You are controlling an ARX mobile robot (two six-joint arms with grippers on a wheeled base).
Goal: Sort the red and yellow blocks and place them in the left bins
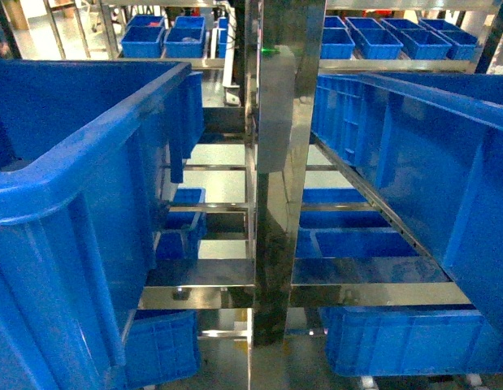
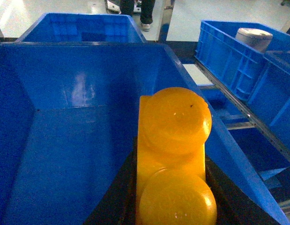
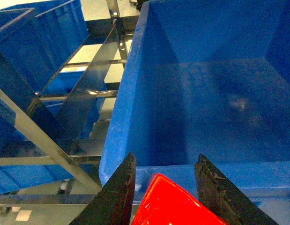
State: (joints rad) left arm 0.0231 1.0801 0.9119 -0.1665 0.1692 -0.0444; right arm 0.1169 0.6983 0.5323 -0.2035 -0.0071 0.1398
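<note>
In the head view a large blue crate fills the left side, a shiny steel rack post stands in the middle, and a second blue crate runs along the right; neither arm shows there. The left wrist view looks down into the left crate, whose floor is bare, and the left gripper is clamped on the orange-yellow two-stud brick, which hangs over the crate's near right corner with its studs facing the camera. Further right, the right wrist view shows the right gripper closed on the red brick, just short of the near rim of another blue crate, with the steel rack rails to its left.
</note>
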